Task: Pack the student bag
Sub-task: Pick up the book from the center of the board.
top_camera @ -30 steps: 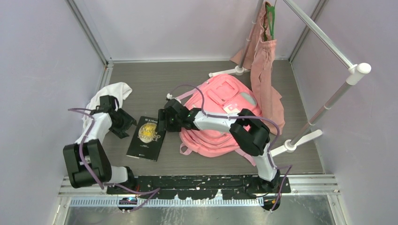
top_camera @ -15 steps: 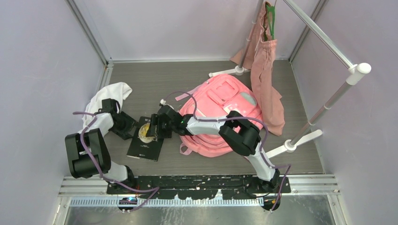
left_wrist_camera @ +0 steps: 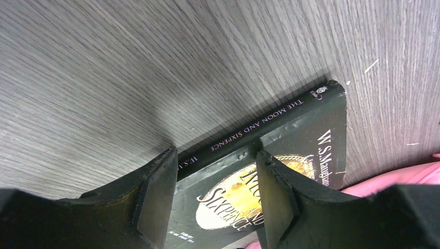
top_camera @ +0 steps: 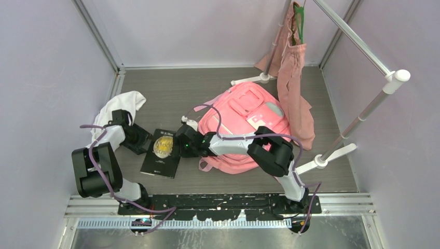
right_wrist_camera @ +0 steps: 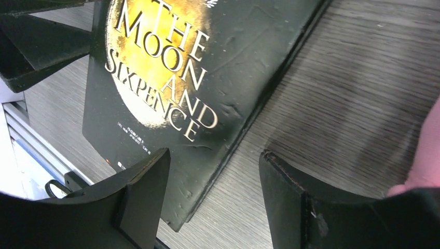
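Note:
The pink student bag [top_camera: 252, 116] lies flat on the grey table, right of centre. A black book, "The Moon and Sixpence" [top_camera: 162, 154], lies just left of it. My left gripper [top_camera: 141, 140] is open at the book's left edge; in the left wrist view [left_wrist_camera: 215, 199] its jaws straddle the spine of the book [left_wrist_camera: 298, 127]. My right gripper [top_camera: 181, 147] is open at the book's right edge; in the right wrist view [right_wrist_camera: 212, 202] one jaw is over the cover [right_wrist_camera: 171, 78] and the other over bare table. A sliver of the bag [right_wrist_camera: 429, 155] shows on the right.
A white cloth [top_camera: 123, 104] lies at the far left behind the left arm. A dusty-pink pair of trousers on a green hanger [top_camera: 293, 78] hangs from a white-poled rack [top_camera: 363, 111] at the back right, whose foot [top_camera: 332, 154] rests right of the bag.
My right gripper has moved from above the book's top down to its right edge, near the bag's lower left corner. The left gripper shifted slightly and stays at the book's left edge.

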Action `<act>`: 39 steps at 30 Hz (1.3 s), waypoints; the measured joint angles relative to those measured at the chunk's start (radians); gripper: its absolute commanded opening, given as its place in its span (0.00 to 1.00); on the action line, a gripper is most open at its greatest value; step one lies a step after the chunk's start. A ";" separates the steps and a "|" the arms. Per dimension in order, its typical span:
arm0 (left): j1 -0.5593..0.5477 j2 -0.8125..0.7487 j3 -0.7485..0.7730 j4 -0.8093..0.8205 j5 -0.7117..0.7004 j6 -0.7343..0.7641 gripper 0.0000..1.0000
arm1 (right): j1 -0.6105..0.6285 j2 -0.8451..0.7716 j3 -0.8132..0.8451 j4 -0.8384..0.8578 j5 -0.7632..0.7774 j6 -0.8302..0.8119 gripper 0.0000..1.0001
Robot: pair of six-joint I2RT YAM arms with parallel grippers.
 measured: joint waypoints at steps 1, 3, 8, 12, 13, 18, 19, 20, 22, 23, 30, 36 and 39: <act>0.001 0.000 -0.001 0.002 0.003 -0.004 0.58 | 0.002 0.003 0.005 -0.001 -0.001 -0.001 0.69; 0.001 0.000 -0.002 0.005 0.009 -0.006 0.58 | 0.003 0.015 0.021 0.002 -0.011 -0.002 0.68; 0.002 0.000 -0.005 0.016 0.020 -0.006 0.58 | -0.011 0.045 0.045 0.033 -0.086 0.014 0.46; 0.008 0.000 -0.007 0.040 0.018 -0.003 0.58 | -0.045 0.066 0.047 0.039 -0.159 0.050 0.23; 0.010 0.000 -0.007 0.043 0.017 -0.002 0.58 | -0.055 0.071 0.049 0.041 -0.175 0.060 0.19; 0.014 0.000 -0.010 0.060 0.011 0.001 0.58 | -0.082 0.074 0.066 0.045 -0.211 0.088 0.14; 0.016 -0.001 -0.011 0.064 0.011 0.002 0.58 | -0.084 0.074 0.070 0.046 -0.217 0.090 0.13; 0.017 -0.001 -0.013 0.068 0.011 0.002 0.57 | -0.085 0.074 0.072 0.046 -0.220 0.090 0.13; 0.018 -0.003 -0.016 0.076 0.011 0.002 0.57 | -0.085 0.074 0.076 0.046 -0.227 0.091 0.14; 0.019 -0.004 -0.017 0.078 0.011 0.003 0.57 | -0.085 0.074 0.076 0.046 -0.229 0.092 0.15; 0.020 -0.009 -0.025 0.103 0.012 0.003 0.57 | -0.084 0.073 0.077 0.083 -0.268 0.100 0.41; 0.018 -0.011 -0.033 0.119 0.053 -0.003 0.57 | -0.069 0.072 0.077 0.241 -0.315 0.137 0.44; 0.017 -0.018 -0.042 0.124 0.074 -0.006 0.57 | -0.061 0.071 0.075 0.298 -0.316 0.144 0.44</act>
